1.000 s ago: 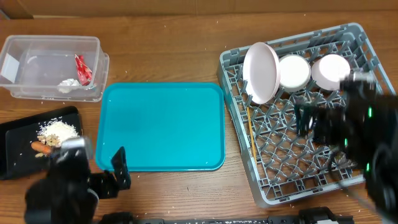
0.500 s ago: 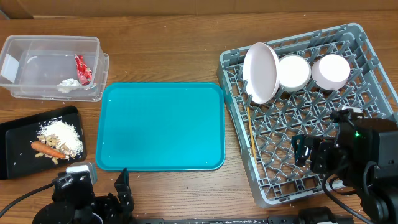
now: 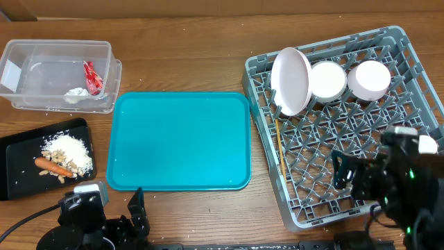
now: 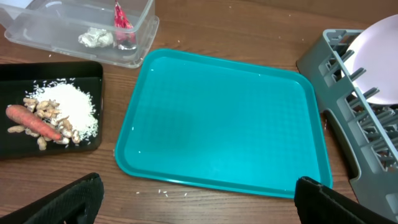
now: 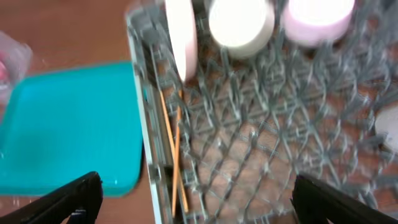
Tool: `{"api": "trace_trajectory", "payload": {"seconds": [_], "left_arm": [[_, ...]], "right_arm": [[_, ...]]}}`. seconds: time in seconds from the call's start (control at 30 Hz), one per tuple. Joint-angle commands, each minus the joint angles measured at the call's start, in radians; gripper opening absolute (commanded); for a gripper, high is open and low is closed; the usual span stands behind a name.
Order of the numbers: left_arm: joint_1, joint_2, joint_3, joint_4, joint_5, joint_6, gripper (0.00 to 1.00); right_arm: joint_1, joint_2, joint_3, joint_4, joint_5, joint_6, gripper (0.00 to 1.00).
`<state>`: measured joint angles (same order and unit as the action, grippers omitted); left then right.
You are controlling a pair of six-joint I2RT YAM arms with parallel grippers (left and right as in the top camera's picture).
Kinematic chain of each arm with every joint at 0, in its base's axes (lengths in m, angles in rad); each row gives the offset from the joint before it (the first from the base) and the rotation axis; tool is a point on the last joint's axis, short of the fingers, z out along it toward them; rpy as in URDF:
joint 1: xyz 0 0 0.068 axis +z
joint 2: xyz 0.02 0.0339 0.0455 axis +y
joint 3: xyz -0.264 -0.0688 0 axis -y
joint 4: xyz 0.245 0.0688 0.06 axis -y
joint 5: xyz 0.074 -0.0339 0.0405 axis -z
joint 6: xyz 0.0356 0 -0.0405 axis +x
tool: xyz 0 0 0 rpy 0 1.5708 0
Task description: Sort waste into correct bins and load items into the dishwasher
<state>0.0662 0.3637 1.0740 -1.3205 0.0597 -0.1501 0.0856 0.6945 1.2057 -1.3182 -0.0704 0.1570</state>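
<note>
My left pincer (image 4: pixel 198 182) stood with its jaws spread as wide as they go and nothing between them, high over the near edge of the surface (image 3: pixel 194 55). Straight ahead of it lay the teal tray (image 4: pixel 224 118), bare. Ahead and to its left sat the black tray (image 4: pixel 18 70), holding the orange carrot (image 4: pixel 34 121) against the beige food bits with white crumbs (image 4: pixel 65 109). Farther ahead on that same side was the clear tub (image 4: pixel 140 40), with the red wrapper (image 4: pixel 121 15) and the whitish scrap (image 4: pixel 94 37) inside it.

My right pincer (image 5: pixel 196 182) was just as wide open and empty, hanging over the near part of the grey dish rack (image 3: pixel 399 42). Just ahead of it and a little to its left, the chopsticks (image 5: pixel 173 149) lay lengthwise in the rack beside its left wall. Farther ahead, at the rack's far end, the white plate (image 3: pixel 291 80) stood on edge. To the right of the plate the two white bowls (image 3: pixel 327 81) sat side by side. The right wrist view was blurred, so I could not make out finer detail there.
</note>
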Motion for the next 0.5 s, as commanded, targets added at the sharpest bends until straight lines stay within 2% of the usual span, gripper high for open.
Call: {"api": "trace_trajectory", "payload": {"seconds": [0.0, 0.33, 0.47], "left_arm": [[0.005, -0.004, -0.005, -0.002, -0.008, -0.004, 1.00], [0.005, -0.004, -0.005, -0.001, -0.008, -0.004, 1.00], [0.005, -0.004, -0.005, -0.002, -0.008, -0.004, 1.00]], "right_arm": [[-0.015, -0.154, -0.102, 0.072, 0.010, -0.007, 1.00], [-0.046, -0.592, -0.466, 0.277, 0.017, -0.024, 1.00], [-0.054, -0.691, -0.576, 0.349, 0.018, -0.043, 1.00]]}}
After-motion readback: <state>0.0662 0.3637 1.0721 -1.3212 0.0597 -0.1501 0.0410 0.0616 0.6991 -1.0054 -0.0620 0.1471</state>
